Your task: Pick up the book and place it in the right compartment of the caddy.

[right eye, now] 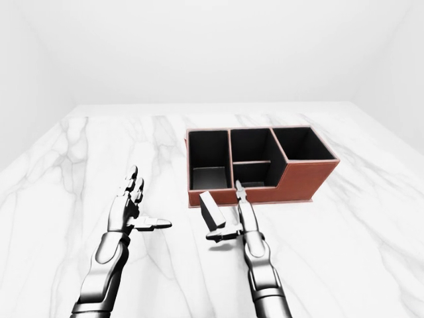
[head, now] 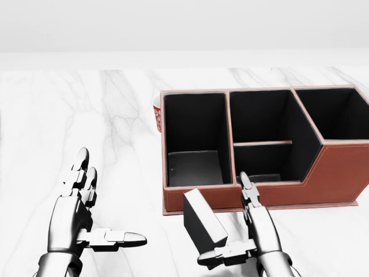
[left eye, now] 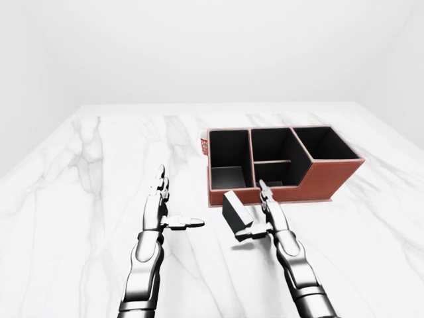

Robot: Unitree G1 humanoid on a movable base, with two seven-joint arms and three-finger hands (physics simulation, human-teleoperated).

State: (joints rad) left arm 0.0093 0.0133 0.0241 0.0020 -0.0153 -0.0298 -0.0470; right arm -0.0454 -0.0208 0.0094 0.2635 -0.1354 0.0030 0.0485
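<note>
book: small dark grey, slab-shaped book, standing on its edge at an angle on the white marble tabletop, just below the caddy's near wall in the head view. One corner sits right by that wall; can't tell if it touches.

caddy: reddish-brown leather-look caddy with black compartments. The right compartment looks empty. It's the tall one at the head view's right, well apart from the book.

handling guess: looks stiff and light, like a hard block, so no flop and not fragile. Faces look smooth, so probably slippery if pinched on one corner.

where to grab: I'd squeeze across the two broad faces near the middle, thumb one side and fingers the other. Then it can go into the slot edge-first.

right hand: silver five-finger right hand is spread, fingers pointing at the caddy, thumb sticking out sideways under the book's lower end. Thumb tip looks to be at the book, maybe touching, hard to say. Nothing's gripped.

left hand: silver left hand also spread, holding nothing, well off to the left over bare marble.

extra: a red-and-white cup peeks out behind the caddy's left end.
</note>
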